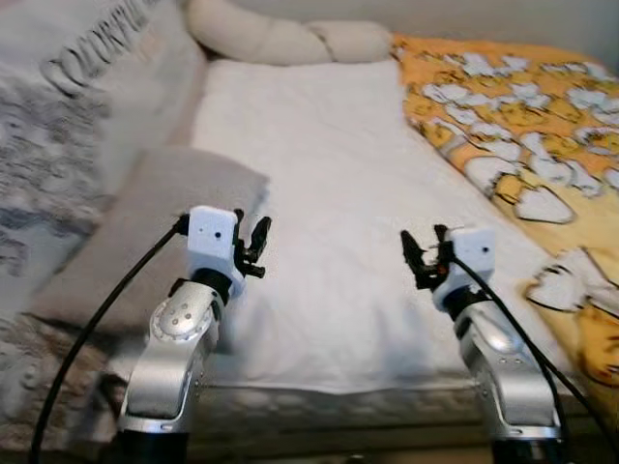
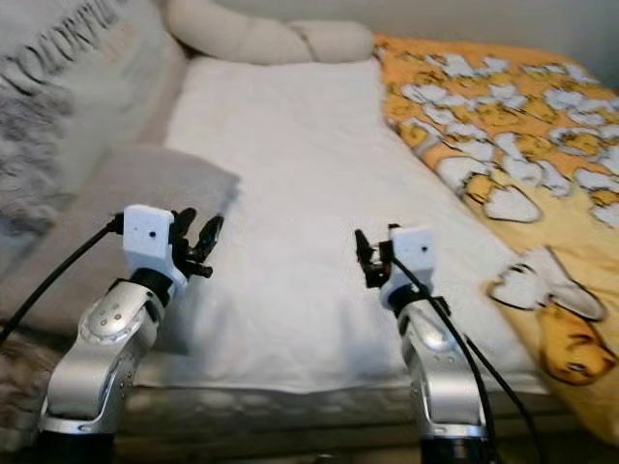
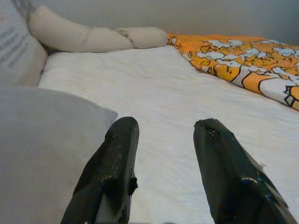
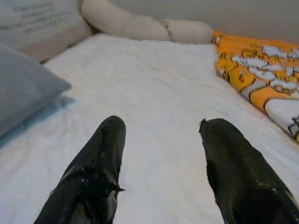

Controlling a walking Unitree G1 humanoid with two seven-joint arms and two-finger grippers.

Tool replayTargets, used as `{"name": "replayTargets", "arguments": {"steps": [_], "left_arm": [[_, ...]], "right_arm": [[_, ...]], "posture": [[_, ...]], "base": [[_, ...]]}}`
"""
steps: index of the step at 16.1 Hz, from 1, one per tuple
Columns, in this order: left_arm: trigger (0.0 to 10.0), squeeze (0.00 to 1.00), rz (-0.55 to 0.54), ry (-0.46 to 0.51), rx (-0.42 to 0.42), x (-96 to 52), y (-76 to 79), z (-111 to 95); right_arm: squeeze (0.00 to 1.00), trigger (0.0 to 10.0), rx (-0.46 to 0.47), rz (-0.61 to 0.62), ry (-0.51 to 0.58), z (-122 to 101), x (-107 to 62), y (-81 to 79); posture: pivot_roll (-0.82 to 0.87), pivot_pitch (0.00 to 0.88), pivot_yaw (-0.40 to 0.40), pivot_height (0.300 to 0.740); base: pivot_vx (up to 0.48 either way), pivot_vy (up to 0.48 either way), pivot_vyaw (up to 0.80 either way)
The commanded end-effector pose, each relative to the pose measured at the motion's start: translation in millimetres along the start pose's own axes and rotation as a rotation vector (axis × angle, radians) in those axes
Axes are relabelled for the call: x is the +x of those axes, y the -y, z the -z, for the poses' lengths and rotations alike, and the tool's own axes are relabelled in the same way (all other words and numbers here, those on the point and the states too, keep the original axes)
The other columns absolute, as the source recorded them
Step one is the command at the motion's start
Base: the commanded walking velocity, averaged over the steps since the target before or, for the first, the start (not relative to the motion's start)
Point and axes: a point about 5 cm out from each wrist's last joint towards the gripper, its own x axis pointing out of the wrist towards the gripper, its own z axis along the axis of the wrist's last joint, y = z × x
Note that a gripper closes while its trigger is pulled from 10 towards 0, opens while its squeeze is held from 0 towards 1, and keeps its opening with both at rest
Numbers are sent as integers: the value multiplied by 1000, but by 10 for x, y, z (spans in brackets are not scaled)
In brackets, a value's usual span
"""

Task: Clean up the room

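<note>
Since both the left gripper (image 1: 255, 244) and right gripper (image 1: 422, 258) hover over the white sheet (image 1: 329, 193), fingers parted and empty, I'd grab the orange blanket (image 1: 522, 145), spread on the right, by its near edge and pull flat.

Premises: a home bedroom. A bed with a white fitted sheet (image 1: 329, 222) occupies the view. At ten o'clock, a grey pillow (image 1: 164, 213) beside a printed cushion (image 1: 68, 116). At twelve o'clock, a beige braided bolster (image 1: 280, 39) against the wall. At two o'clock, an orange cartoon-print duvet (image 1: 522, 126), pushed aside.
</note>
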Motion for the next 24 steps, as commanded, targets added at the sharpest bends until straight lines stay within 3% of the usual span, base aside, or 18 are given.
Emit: {"name": "replayTargets", "arguments": {"steps": [1,5,10,24], "left_arm": [[10000,0,-25,-8,19,-7,-40,18],[10000,0,-38,-1,20,0,-36,-5],[10000,0,-39,0,78,-16,-42,8],[10000,0,-64,-8,76,-43,-86,41]], "right_arm": [[0,10000,4,-11,8,-72,-5,-18],[0,10000,9,-22,-31,-40,-24,-20],[0,10000,5,-15,-81,30,-44,0],[0,10000,10,11,-106,98,-61,42]], "posture": [[-72,0,-20,740],[-67,0,-17,740],[-65,0,-13,740],[-66,0,-7,740]], "base": [[0,-480,0],[0,-480,0],[0,-480,0],[0,-480,0]]}}
